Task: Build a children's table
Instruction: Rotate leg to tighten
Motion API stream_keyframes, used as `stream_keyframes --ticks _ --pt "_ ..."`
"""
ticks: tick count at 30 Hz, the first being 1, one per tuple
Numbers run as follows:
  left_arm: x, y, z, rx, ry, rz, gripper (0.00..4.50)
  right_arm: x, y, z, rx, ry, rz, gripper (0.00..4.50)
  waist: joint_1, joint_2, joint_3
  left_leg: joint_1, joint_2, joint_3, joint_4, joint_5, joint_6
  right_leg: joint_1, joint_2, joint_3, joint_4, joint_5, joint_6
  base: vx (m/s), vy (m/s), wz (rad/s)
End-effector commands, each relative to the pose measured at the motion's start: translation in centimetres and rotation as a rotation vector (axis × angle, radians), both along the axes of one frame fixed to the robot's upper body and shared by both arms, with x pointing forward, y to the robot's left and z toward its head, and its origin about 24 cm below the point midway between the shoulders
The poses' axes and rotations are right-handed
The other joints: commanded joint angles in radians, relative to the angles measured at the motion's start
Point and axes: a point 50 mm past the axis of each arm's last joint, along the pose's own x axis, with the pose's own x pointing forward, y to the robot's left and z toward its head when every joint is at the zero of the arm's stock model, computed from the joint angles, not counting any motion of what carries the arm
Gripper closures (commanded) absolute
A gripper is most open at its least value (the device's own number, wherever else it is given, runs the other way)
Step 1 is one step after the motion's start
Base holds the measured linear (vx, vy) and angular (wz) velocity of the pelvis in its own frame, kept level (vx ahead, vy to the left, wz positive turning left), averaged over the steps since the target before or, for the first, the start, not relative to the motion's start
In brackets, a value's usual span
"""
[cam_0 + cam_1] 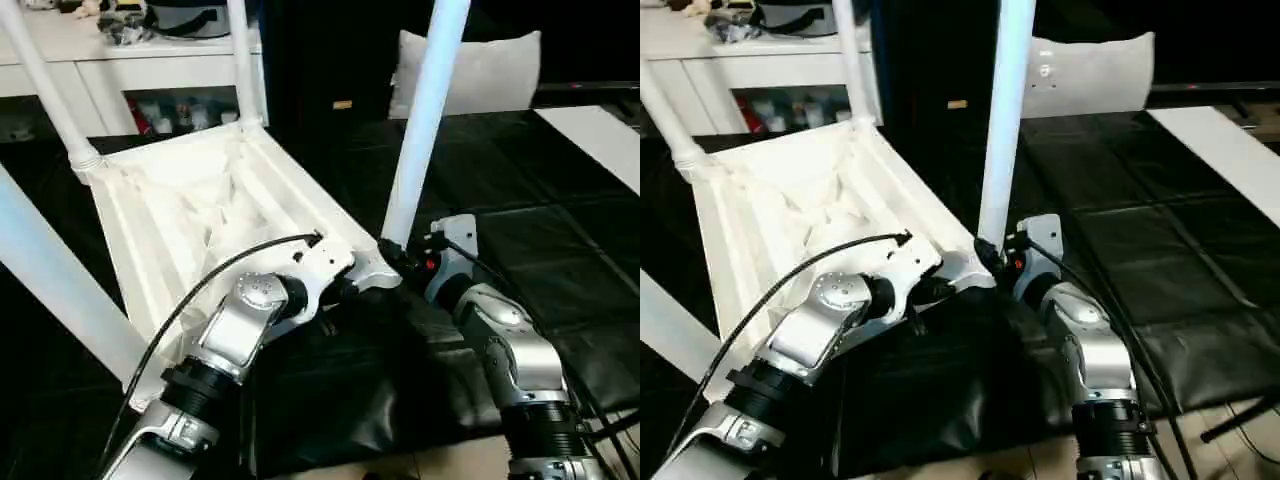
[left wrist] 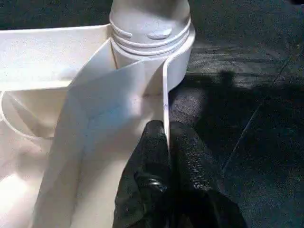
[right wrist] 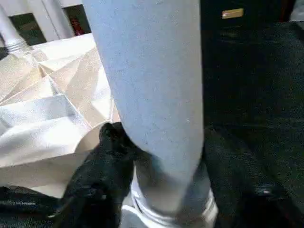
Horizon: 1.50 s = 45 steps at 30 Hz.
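1. the children's table tabletop (image 1: 200,215) lies upside down, ribbed underside up, on a table covered with a black sheet, tilted so its far edge sits higher in the head views.
2. four white legs stand in its corner sockets: the near-right leg (image 1: 425,110) rises just beside both grippers, the far leg (image 1: 243,60) and the far-left leg (image 1: 45,85) rise at the back, and the near-left leg (image 1: 60,290) slants across the left edge (blurred, very close to the camera).
3. the left gripper (image 2: 167,137) is clenched on the thin upright rim of the tabletop, one black finger (image 2: 152,142) on each side of the wall, right next to the near-right socket (image 2: 152,40).
4. the right gripper (image 3: 156,156) has its fingers (image 3: 107,156) set around the base of the near-right leg, one on each side, grasping it just above the threaded collar.
5. a grey chair back stands behind, and a white shelf unit (image 1: 120,70) stands at the far left.
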Motion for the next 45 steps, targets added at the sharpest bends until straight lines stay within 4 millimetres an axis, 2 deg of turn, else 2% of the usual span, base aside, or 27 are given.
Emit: stream_keyframes --ticks 1,2,3,6,7,8,11,12,14,18,20,22,23,26,27,30,31,36,38,40,41,45 --pt "-0.9 -2.6 2.2 -0.084 -0.079 -0.173 4.50 -0.2 0.8 0.2 0.020 -0.018 0.076 1.81 0.009 -0.009 -0.074 -0.012 0.008 0.011 -0.058 -0.045 0.103 0.073 -0.045 0.047 -0.054 -0.218 -0.160 0.000 0.000 0.00" --pt "-0.9 -2.5 2.1 -0.082 -0.079 -0.174 4.50 -0.3 0.6 0.3 0.018 -0.023 0.076 1.52 0.014 -0.008 -0.075 -0.011 0.008 0.012 -0.057 -0.031 0.110 0.075 -0.046 0.049 -0.050 -0.182 -0.177 0.000 0.000 0.00" --pt "-1.0 -2.1 2.0 -0.081 -0.073 -0.188 4.50 -0.5 0.0 0.4 0.015 -0.034 0.093 1.45 0.018 -0.007 -0.075 -0.010 0.009 0.013 -0.056 -0.022 0.116 0.075 -0.045 0.049 -0.048 -0.160 -0.188 0.000 0.000 0.00" --pt "-1.1 -1.2 1.7 -0.068 -0.066 -0.232 4.50 -1.1 -1.2 0.9 0.001 -0.065 0.201 1.20 0.028 -0.006 -0.072 -0.009 0.012 0.014 -0.057 -0.039 0.125 0.077 -0.047 0.050 -0.047 -0.158 -0.197 0.000 0.000 0.00" --pt "-1.1 -0.7 1.5 -0.062 -0.057 -0.248 4.50 -1.3 -1.8 1.1 -0.004 -0.073 0.255 1.20 0.031 -0.005 -0.072 -0.008 0.011 0.015 -0.057 -0.046 0.125 0.077 -0.046 0.050 -0.049 -0.167 -0.196 0.000 0.000 0.00" --pt "-1.0 -0.4 1.4 -0.057 -0.051 -0.258 4.50 -1.4 -2.2 1.3 -0.006 -0.077 0.289 1.01 0.038 -0.005 -0.071 -0.006 0.012 0.015 -0.058 -0.073 0.121 0.078 -0.047 0.049 -0.053 -0.197 -0.190 0.000 0.000 0.00" --pt "-1.2 0.3 1.3 -0.049 -0.046 -0.318 4.50 -1.7 -3.1 1.7 -0.034 -0.087 0.374 0.90 0.042 -0.006 -0.064 -0.001 0.012 0.015 -0.064 -0.137 0.100 0.075 -0.048 0.047 -0.067 -0.304 -0.160 0.000 0.000 0.00" --pt "-1.5 1.3 1.0 -0.029 -0.028 -0.386 4.50 -2.1 -4.0 2.0 -0.087 -0.085 0.492 0.81 0.044 -0.008 -0.066 -0.002 0.012 0.014 -0.064 -0.146 0.095 0.077 -0.048 0.046 -0.069 -0.324 -0.148 0.000 0.000 0.00" --pt "-1.6 1.8 0.9 -0.017 -0.018 -0.414 4.50 -2.4 -4.3 2.2 -0.115 -0.076 0.550 0.53 0.047 -0.008 -0.062 0.000 0.015 0.016 -0.065 -0.150 0.095 0.073 -0.049 0.050 -0.069 -0.330 -0.147 0.000 0.000 0.00" --pt "-2.1 3.1 0.7 0.035 -0.017 -0.542 4.50 -3.3 -4.7 2.6 -0.187 -0.087 0.765 0.53 0.055 -0.016 -0.063 0.000 0.015 0.015 -0.065 -0.159 0.092 0.073 -0.052 0.048 -0.071 -0.378 -0.132 0.000 0.000 0.00" --pt "-2.3 3.6 0.6 0.056 -0.010 -0.593 4.50 -3.6 -4.7 2.6 -0.185 -0.068 0.837 0.53 0.059 -0.012 -0.063 0.002 0.018 0.014 -0.065 -0.146 0.097 0.070 -0.051 0.050 -0.067 -0.354 -0.144 0.000 0.000 0.00" --pt "-2.5 4.2 0.6 0.084 0.000 -0.659 4.50 -3.8 -4.7 2.5 -0.178 -0.041 0.920 0.53 0.061 -0.015 -0.064 0.001 0.021 0.014 -0.065 -0.142 0.100 0.071 -0.051 0.050 -0.062 -0.334 -0.160 0.000 0.000 0.00" --pt "-2.6 4.5 0.8 0.094 0.009 -0.695 4.50 -3.8 -4.6 2.4 -0.171 -0.022 0.962 0.71 0.063 -0.014 -0.065 0.001 0.020 0.014 -0.064 -0.139 0.102 0.072 -0.051 0.050 -0.059 -0.327 -0.167 0.000 0.000 0.00" --pt "-2.6 4.7 0.9 0.101 0.015 -0.721 4.50 -3.9 -4.5 2.3 -0.171 -0.010 0.993 0.71 0.063 -0.014 -0.066 0.000 0.022 0.014 -0.064 -0.127 0.099 0.072 -0.052 0.051 -0.054 -0.302 -0.181 0.000 0.000 0.00" --pt "-2.7 4.8 1.0 0.107 0.016 -0.739 4.50 -3.9 -4.5 2.2 -0.169 0.001 1.009 0.89 0.065 -0.016 -0.066 0.001 0.022 0.016 -0.063 -0.127 0.096 0.071 -0.053 0.052 -0.055 -0.305 -0.182 0.000 0.000 0.00" --pt "-2.7 5.1 1.1 0.118 0.018 -0.780 4.50 -3.9 -4.4 1.9 -0.178 0.018 1.052 1.12 0.070 -0.016 -0.067 -0.001 0.022 0.015 -0.063 -0.120 0.092 0.073 -0.054 0.052 -0.054 -0.309 -0.181 0.000 0.000 0.00" --pt "-2.7 5.1 1.1 0.118 0.019 -0.785 4.50 -3.9 -4.4 1.9 -0.181 0.019 1.057 1.35 0.070 -0.017 -0.067 -0.001 0.022 0.015 -0.064 -0.118 0.089 0.074 -0.054 0.052 -0.053 -0.306 -0.180 0.000 0.000 0.00" --pt "-2.6 5.3 1.2 0.125 0.016 -0.801 4.50 -3.9 -4.2 1.8 -0.157 0.025 1.078 1.66 0.070 -0.017 -0.066 -0.003 0.021 0.015 -0.064 -0.130 0.083 0.075 -0.053 0.050 -0.057 -0.336 -0.165 0.000 0.000 0.00" --pt "-2.5 5.4 1.2 0.124 0.018 -0.806 4.50 -3.8 -4.0 1.8 -0.144 0.021 1.082 1.98 0.069 -0.017 -0.066 -0.002 0.020 0.015 -0.064 -0.132 0.082 0.074 -0.053 0.050 -0.058 -0.342 -0.162 0.000 0.000 0.00" --pt "-2.5 5.4 1.2 0.124 0.019 -0.808 4.50 -3.9 -3.9 1.7 -0.131 0.025 1.090 2.03 0.069 -0.016 -0.067 -0.001 0.021 0.015 -0.063 -0.129 0.081 0.074 -0.053 0.050 -0.057 -0.336 -0.165 0.000 0.000 0.00" --pt "-2.5 5.5 1.2 0.122 0.020 -0.808 4.50 -3.9 -3.8 1.6 -0.127 0.027 1.093 2.23 0.069 -0.016 -0.068 -0.001 0.022 0.015 -0.063 -0.127 0.081 0.074 -0.052 0.050 -0.055 -0.326 -0.169 0.000 0.000 0.00" --pt "-2.5 5.7 1.1 0.114 0.035 -0.798 4.50 -4.3 -3.6 1.4 -0.078 0.049 1.104 2.51 0.070 -0.014 -0.067 -0.001 0.022 0.015 -0.064 -0.126 0.081 0.075 -0.052 0.050 -0.054 -0.316 -0.176 0.000 0.000 0.00"
